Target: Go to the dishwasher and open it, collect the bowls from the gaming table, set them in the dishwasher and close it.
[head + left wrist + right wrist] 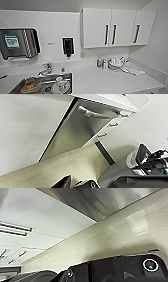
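left tool (77, 183) by the grey dishwasher (82, 126) front; tool state unclear.

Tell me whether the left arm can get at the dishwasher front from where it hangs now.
Probably yes. In the left wrist view the grey steel dishwasher with its bar handle stands open to the arm across bare floor, nothing between; how far it is cannot be judged.

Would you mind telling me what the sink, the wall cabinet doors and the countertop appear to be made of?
The sink looks like brushed stainless steel: grey, with soft reflections. The wall cabinet doors seem to be white laminate or painted board, smooth and matt, with dark bar handles. The countertop looks like a plain white smooth laminate or solid surface; the look leaves that open.
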Available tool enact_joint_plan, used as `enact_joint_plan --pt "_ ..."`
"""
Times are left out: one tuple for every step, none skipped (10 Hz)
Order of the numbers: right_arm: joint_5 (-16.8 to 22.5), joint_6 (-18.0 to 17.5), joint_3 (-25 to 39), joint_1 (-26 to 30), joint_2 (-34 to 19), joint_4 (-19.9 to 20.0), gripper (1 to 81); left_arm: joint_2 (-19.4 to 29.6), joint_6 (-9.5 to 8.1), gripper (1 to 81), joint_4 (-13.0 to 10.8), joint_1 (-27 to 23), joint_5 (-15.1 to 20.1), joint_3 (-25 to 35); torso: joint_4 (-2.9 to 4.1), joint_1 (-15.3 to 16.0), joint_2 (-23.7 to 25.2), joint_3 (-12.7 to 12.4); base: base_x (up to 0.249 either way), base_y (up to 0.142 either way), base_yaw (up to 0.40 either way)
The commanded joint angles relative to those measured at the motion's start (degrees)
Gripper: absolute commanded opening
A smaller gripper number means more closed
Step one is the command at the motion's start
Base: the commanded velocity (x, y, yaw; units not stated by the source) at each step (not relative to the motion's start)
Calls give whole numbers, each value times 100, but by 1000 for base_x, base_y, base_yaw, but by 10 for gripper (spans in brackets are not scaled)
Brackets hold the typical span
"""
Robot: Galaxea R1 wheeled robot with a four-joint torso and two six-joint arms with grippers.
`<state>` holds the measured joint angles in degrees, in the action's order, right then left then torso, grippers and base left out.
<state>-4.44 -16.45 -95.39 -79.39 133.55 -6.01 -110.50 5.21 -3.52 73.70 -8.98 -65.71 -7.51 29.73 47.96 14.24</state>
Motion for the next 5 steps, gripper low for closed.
enact_joint_plan --pt "198 -245 268 664 -475 47 811 782 77 811 -368 -571 107 673 0 369 568 532 0 0 0" --pt "181 -306 311 700 -528 47 811 853 77 811 -368 -615 107 699 0 475 739 690 0 0 0" --pt "172 -377 356 752 -572 47 811 879 77 811 -368 -659 107 699 0 604 940 878 0 0 0" --pt "171 -447 443 814 -651 47 811 915 77 811 -360 -721 116 717 0 728 1133 1059 0 0 0" --pt "154 -544 610 919 -791 47 811 950 60 811 -360 -800 116 726 0 857 1338 968 0 0 0"
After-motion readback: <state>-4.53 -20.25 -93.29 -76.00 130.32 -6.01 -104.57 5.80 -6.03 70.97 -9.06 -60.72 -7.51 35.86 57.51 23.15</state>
